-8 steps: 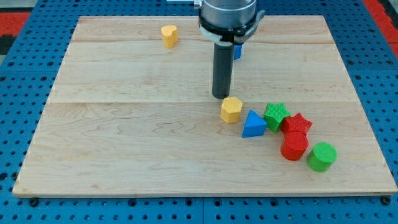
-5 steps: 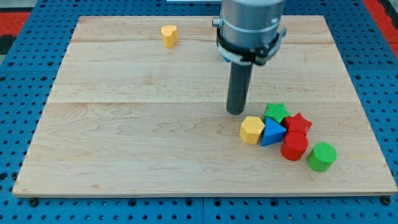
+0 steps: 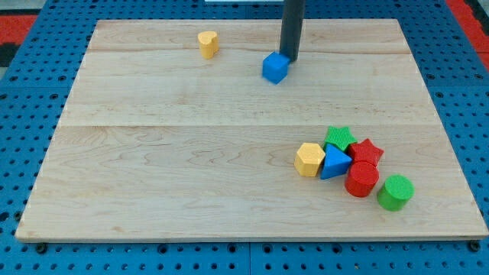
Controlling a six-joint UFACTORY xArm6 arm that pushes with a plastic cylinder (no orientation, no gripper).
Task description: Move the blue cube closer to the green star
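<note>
The blue cube (image 3: pixel 275 67) sits on the wooden board near the view's top middle. My tip (image 3: pixel 290 56) is right against its upper right side, the rod rising out of the view's top. The green star (image 3: pixel 339 139) lies at the view's lower right, far below and to the right of the cube. It is packed in a cluster with a blue triangle (image 3: pixel 334 162), a yellow hexagon (image 3: pixel 309 160) and a red star (image 3: pixel 366 151).
A red cylinder (image 3: pixel 361 180) and a green cylinder (image 3: pixel 395 192) lie at the lower right end of the cluster. A yellow heart-like block (image 3: pixel 207 43) sits at the view's top left. The board's edges (image 3: pixel 46 153) border a blue pegboard.
The rod left the cluster, where it had pushed the yellow hexagon against the blue triangle, and moved up to the blue cube's upper right side. The cube now shows, slightly left of before.
</note>
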